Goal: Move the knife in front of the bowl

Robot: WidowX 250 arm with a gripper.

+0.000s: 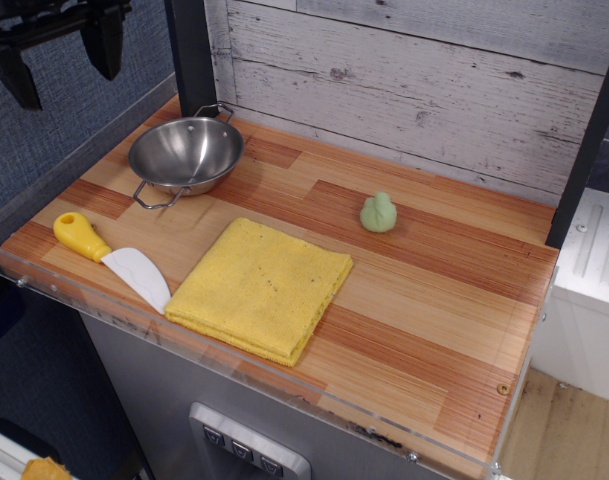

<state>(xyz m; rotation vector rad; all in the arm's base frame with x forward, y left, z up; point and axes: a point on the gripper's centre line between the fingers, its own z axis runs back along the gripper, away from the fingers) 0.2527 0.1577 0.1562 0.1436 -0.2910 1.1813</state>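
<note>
The hand hangs at the top left corner of the view, well above the worktop, with its two dark fingers pointing down and spread wide apart, nothing held between them. Only its lower part shows; the rest is cut off by the picture's edge. Below it and a little to its right, on the wooden surface, sits the bowl, shiny and round, upright, with one thin wire handle toward the back wall and the other toward the front edge. Farther below the hand, near the front left corner of the worktop and well clear of the fingers, lies the knife. It lies flat, its yellow handle toward the left edge and its white blade running down and to the right. The knife is in front of the bowl and apart from it, with a strip of bare wood between them. The tip of the blade lies just beside the left corner of a folded yellow cloth; whether they touch I cannot tell. Much farther from the hand, toward the middle of the worktop's back part, stands a small green object, alone.
</note>
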